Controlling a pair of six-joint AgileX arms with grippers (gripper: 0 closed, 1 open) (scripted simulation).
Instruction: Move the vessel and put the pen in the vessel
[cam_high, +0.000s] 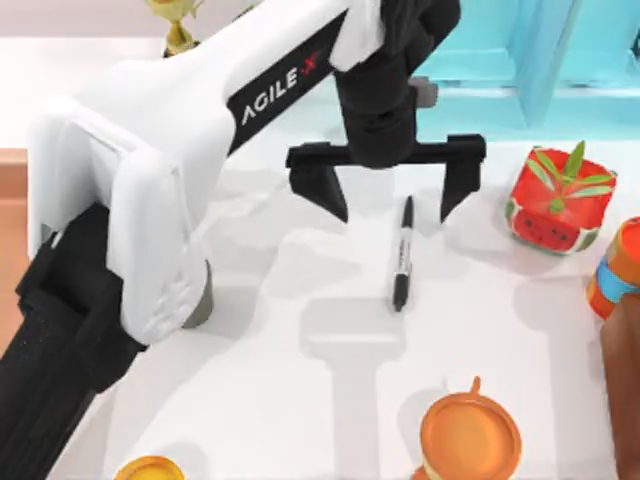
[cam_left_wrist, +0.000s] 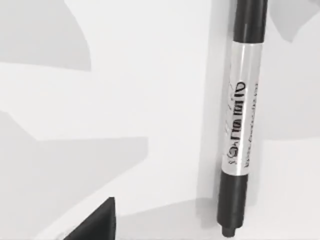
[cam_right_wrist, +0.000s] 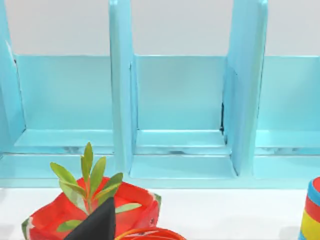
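Observation:
The black pen (cam_high: 402, 255) with a white label band lies on the white table, right of centre, pointing away from the front edge. My left gripper (cam_high: 393, 205) hangs open over the pen's far end, one finger on each side of it and above it. In the left wrist view the pen (cam_left_wrist: 240, 125) runs along the table, with one dark fingertip (cam_left_wrist: 95, 225) off to its side. The grey-green vessel (cam_high: 199, 300) stands at the left, mostly hidden under my left arm. A dark part of my right gripper (cam_right_wrist: 97, 224) shows in front of a red pot.
A red watermelon-patterned pot with a green plant (cam_high: 555, 205) stands at the right, with a striped orange and blue object (cam_high: 615, 265) beside it. An orange handled cup (cam_high: 470, 438) sits near the front. A light blue shelf rack (cam_high: 520, 50) lines the back.

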